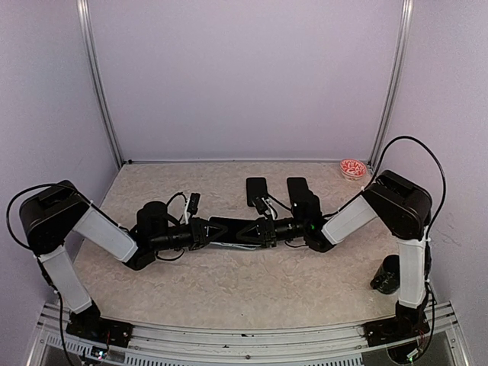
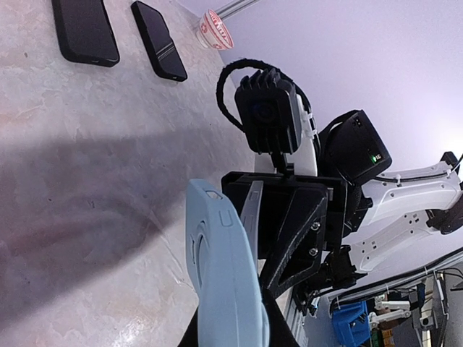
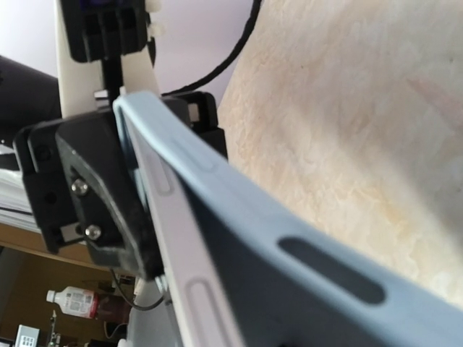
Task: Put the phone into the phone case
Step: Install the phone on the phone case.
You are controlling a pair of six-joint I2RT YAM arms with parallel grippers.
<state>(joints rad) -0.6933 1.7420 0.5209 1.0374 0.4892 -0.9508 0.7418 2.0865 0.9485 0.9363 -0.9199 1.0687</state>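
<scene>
Phone case [image 2: 226, 282], pale blue and soft-looking, is held roughly flat off the table [image 1: 229, 290] over its middle, spanning the gap where the left arm [image 1: 107, 232] and right arm [image 1: 351, 217] meet nose to nose. The left jaws look closed on one end of it: the right wrist view shows a black finger on each side of the rim. The other end reaches the right jaws, but whether they have pinched it or merely stand beside it I cannot tell. Two dark slabs [image 1: 257, 191] [image 1: 296, 186] lie flat, side by side, near the far edge; the phone is between the grippers, partly in the case. A small red-and-white bowl [image 1: 352, 168] sits in the far right corner, well apart.

This reads as the two arms fitting the case on the phone. To do it well, one pair of jaws should keep hold of the rim while the other presses the phone in. The grip belongs near an end or corner, so that the cavity stays unobstructed. The case will likely flex, so a light, steady pinch suits it better than a hard squeeze. It should come down cavity-up, flat, with no twisting between the two arms while both have hold.
</scene>
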